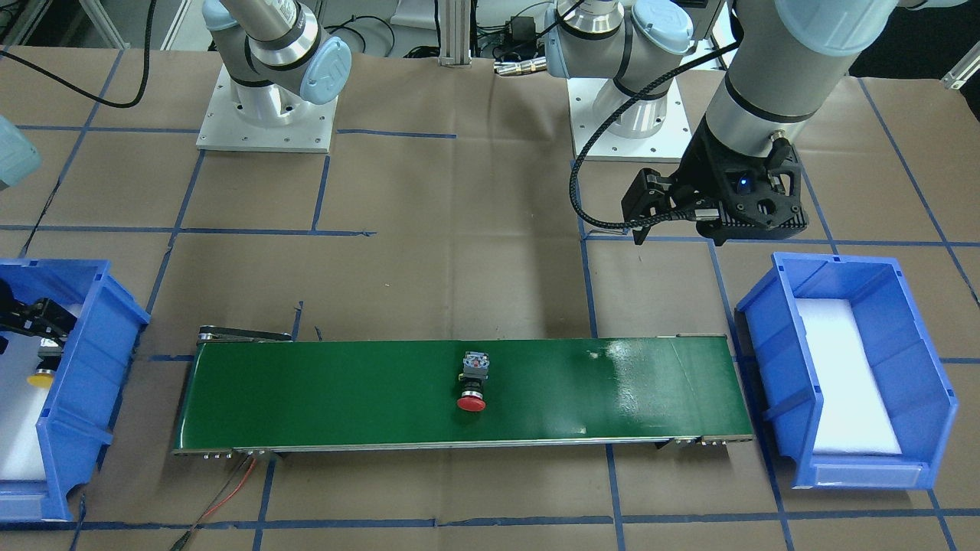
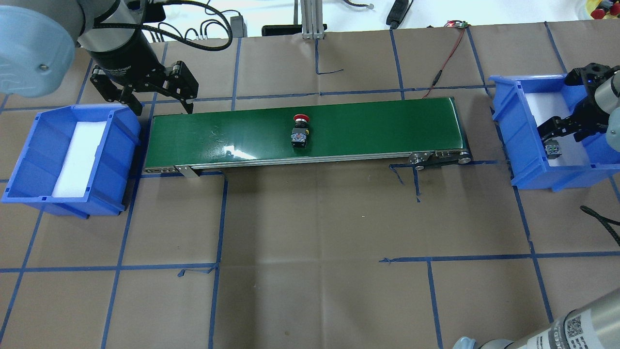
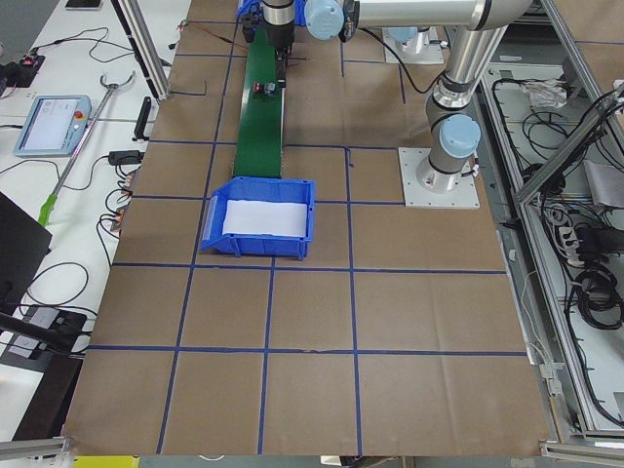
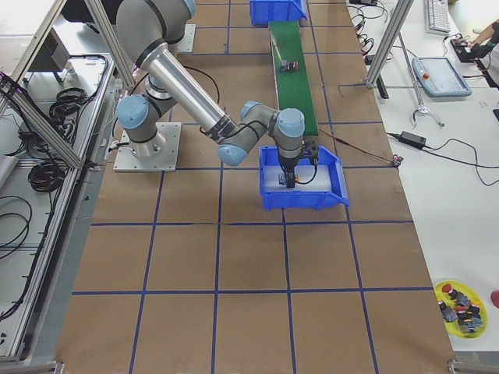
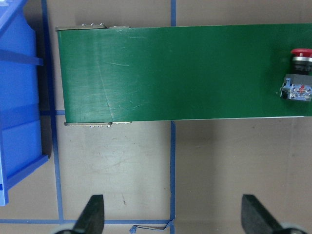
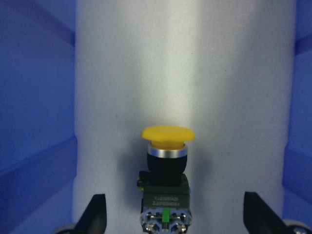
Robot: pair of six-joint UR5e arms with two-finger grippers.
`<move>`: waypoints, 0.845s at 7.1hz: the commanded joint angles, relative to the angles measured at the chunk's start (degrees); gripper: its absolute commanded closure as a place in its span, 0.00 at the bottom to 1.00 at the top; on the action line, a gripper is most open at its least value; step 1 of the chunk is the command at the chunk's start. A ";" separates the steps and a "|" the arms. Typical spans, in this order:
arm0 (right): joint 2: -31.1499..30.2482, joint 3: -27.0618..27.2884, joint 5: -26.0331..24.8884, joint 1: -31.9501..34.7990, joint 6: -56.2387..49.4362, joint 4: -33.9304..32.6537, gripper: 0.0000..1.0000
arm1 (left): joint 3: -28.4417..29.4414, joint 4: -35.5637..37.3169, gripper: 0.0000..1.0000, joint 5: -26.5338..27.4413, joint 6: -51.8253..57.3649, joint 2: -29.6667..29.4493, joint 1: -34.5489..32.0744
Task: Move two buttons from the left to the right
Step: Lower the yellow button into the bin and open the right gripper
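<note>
The red button (image 1: 472, 383) lies on its side at the middle of the green conveyor belt (image 1: 344, 390), cap toward the operators' side; it also shows in the overhead view (image 2: 300, 130) and at the right edge of the left wrist view (image 5: 298, 73). My left gripper (image 2: 163, 104) is open and empty, above the table just on my side of the belt's left end. The yellow button (image 6: 167, 161) lies on white foam in the right blue bin (image 2: 523, 155). My right gripper (image 2: 557, 133) hangs over it, open, with the fingers (image 6: 96, 214) wide of the button and not touching it.
A second blue bin (image 2: 29, 160) with white foam stands off the belt's left end and holds nothing that I can see. A red cable (image 2: 443, 63) runs from the belt's far right corner. Brown paper with blue tape lines covers the table.
</note>
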 commanded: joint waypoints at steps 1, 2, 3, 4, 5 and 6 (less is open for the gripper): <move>-1.11 -3.44 -0.95 0.32 0.92 0.75 0.00 | -0.01 0.04 0.00 -0.01 0.07 -0.01 0.00; -2.51 -5.99 -2.27 0.67 1.80 2.49 0.00 | -0.01 0.13 0.00 -0.01 0.07 -0.10 0.00; -3.74 -8.62 -4.19 1.63 4.42 8.08 0.00 | -0.01 0.04 0.00 -0.01 0.15 -0.10 0.00; -5.67 -11.08 -5.69 3.91 6.27 13.53 0.00 | -0.01 0.04 0.00 -0.01 0.16 -0.10 0.00; -9.17 -13.11 -5.79 6.54 11.86 21.42 0.00 | -0.01 0.13 0.00 -0.01 0.16 -0.10 0.00; -12.42 -13.65 -5.62 9.52 19.83 30.20 0.00 | -0.01 0.04 0.00 -0.10 0.16 -0.10 0.00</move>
